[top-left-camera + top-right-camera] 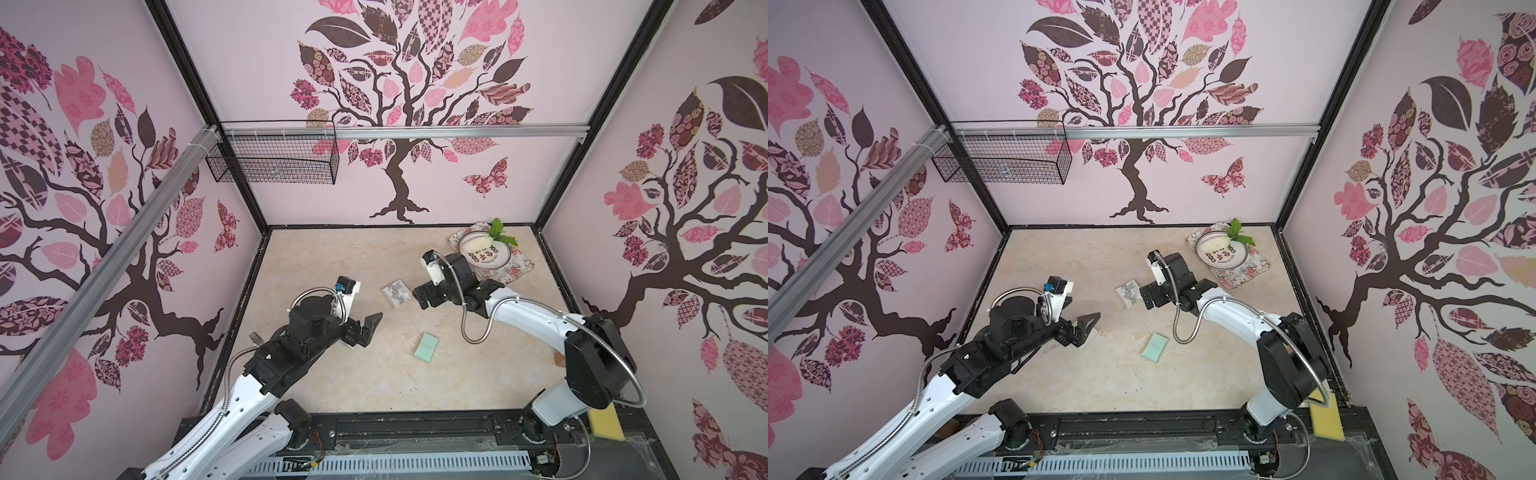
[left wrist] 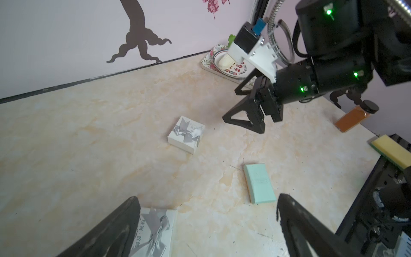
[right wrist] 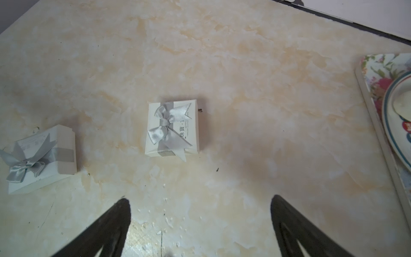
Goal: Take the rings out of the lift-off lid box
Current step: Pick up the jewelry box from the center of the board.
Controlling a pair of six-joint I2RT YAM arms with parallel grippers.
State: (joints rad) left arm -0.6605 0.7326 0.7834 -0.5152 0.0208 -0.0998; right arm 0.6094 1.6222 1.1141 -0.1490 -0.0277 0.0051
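Bow box (image 1: 397, 293) mid-bench, lid on; second bow box (image 3: 40, 158) beneath left claw (image 1: 369, 329); teal box (image 1: 427, 347) toward front edge. Right claw (image 3: 200, 199) beside bow box; both claws wide, empty

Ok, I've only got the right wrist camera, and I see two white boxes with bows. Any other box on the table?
Observer: Yes, a mint box lies flat on the table, nearer the front than the centre bow box.
Operator: Where's the left gripper?
Observer: The left gripper is open and empty, right beside the second bow box.
Operator: Anything else?
Observer: An amber jar with a black cap, near the table's right edge.
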